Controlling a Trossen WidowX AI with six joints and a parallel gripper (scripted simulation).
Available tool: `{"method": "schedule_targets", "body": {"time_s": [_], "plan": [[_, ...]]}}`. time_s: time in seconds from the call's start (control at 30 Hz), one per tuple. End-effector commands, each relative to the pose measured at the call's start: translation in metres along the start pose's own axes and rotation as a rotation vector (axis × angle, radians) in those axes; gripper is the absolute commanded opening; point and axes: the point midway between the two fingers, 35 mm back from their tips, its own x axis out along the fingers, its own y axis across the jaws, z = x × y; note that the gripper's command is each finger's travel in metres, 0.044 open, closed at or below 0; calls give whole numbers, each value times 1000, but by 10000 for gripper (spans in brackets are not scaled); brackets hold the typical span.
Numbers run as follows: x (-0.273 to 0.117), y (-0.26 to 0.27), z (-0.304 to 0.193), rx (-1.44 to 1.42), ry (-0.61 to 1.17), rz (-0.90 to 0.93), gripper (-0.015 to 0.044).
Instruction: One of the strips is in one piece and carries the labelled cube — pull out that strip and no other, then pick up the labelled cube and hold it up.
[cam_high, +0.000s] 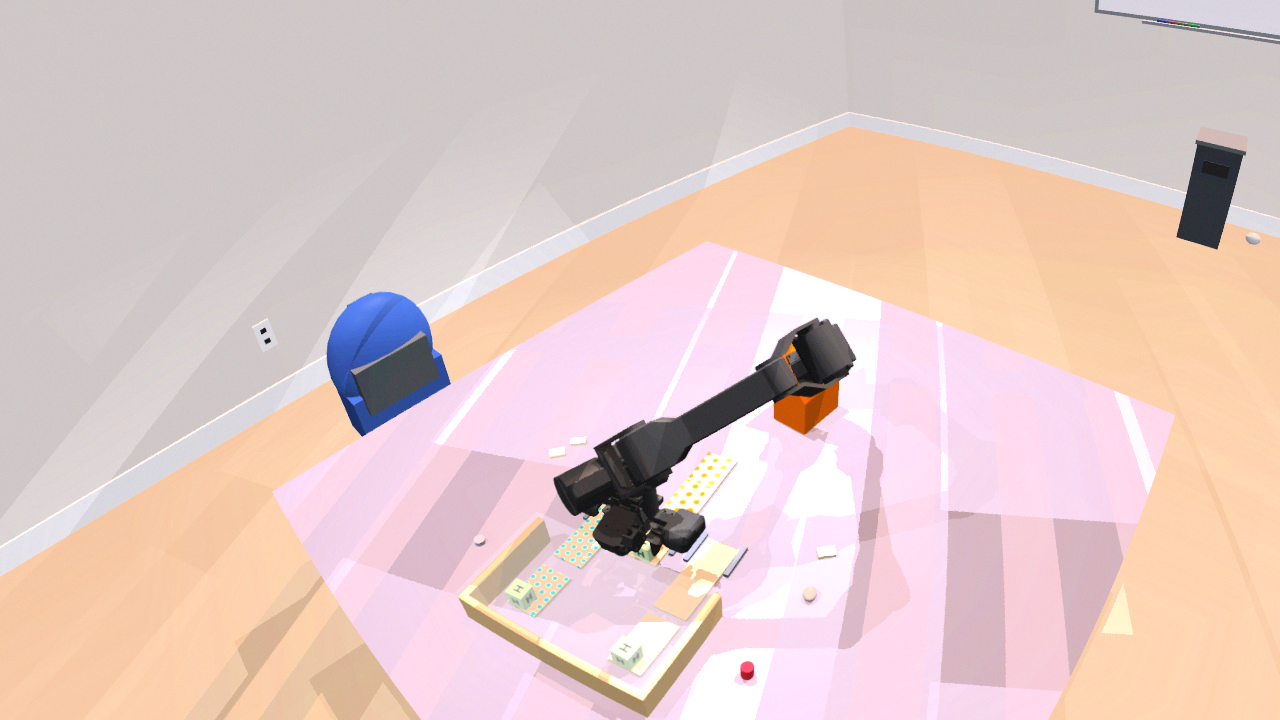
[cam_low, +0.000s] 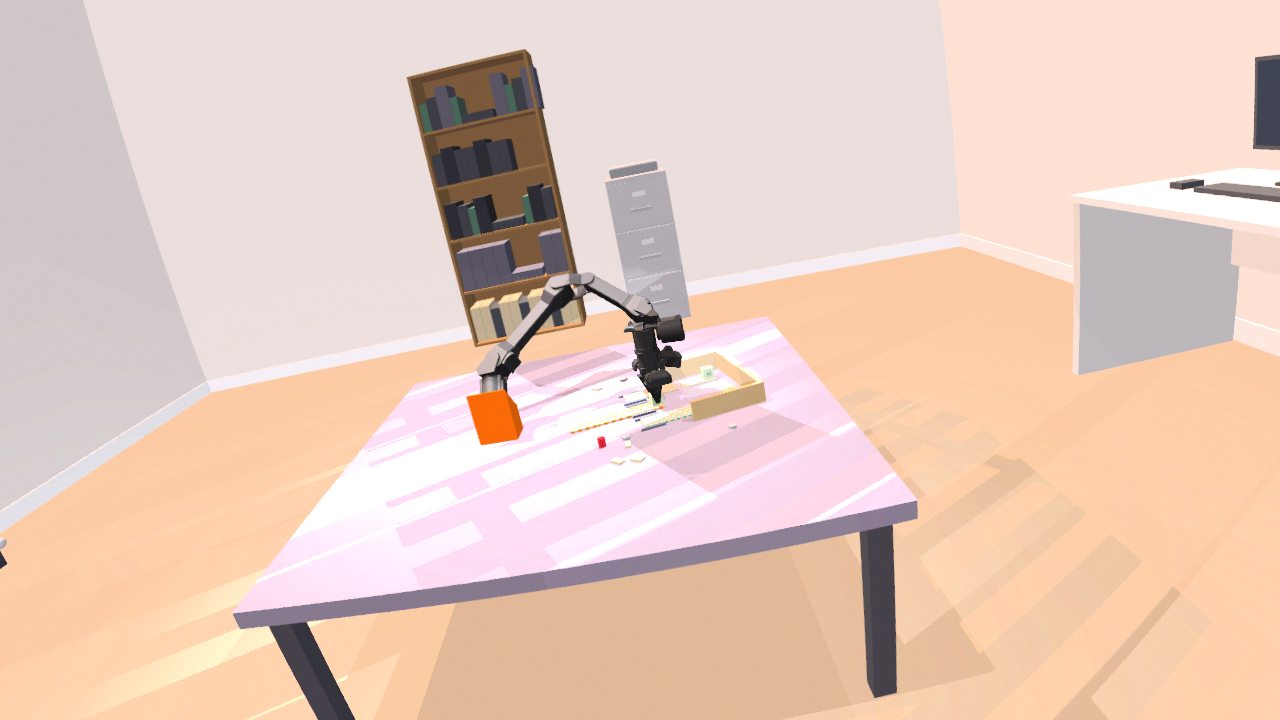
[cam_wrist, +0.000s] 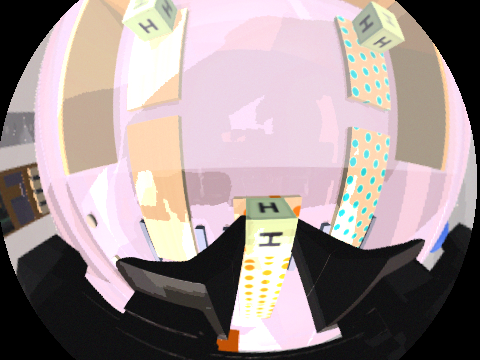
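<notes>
At the tabletop's (cam_high: 1029, 465) (cam_low: 572, 528) centre, gripper (cam_high: 646, 548) (cam_low: 657, 398) (cam_wrist: 266, 219) jaws clasp the H-marked cube (cam_high: 643, 552) (cam_wrist: 270, 220), yellow-dotted strip (cam_high: 702, 483) (cam_wrist: 265, 285) at six o'clock in the wrist view.

I get bright, washed-out pictures in all three views. On the pink table (cam_high: 1029, 456) (cam_low: 572, 519), hard-edged white patches and bars of light lie between darker shadow bands, and I can't tell where the light comes from. Slanting pale streaks cross the wall (cam_high: 358, 179) in my top view, and broad shadows stretch over the floor (cam_high: 1011, 179) (cam_low: 984, 394). My wrist view bends straight edges into curves toward its round, black-cornered rim and looks coarser, with jagged edges; glare bleaches the yellow-dotted strip (cam_wrist: 265, 280) at its lower end. I notice no motion blur.
</notes>
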Motion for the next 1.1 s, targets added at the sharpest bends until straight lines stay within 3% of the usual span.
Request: {"method": "schedule_targets", "body": {"time_s": [0.0, 0.47, 1.07], "plan": [[-2, 0, -2, 0, 1, 0, 0], [-41, 9, -57, 6, 1, 4, 0], [-43, 17, -103, 8, 2, 4, 0]]}}
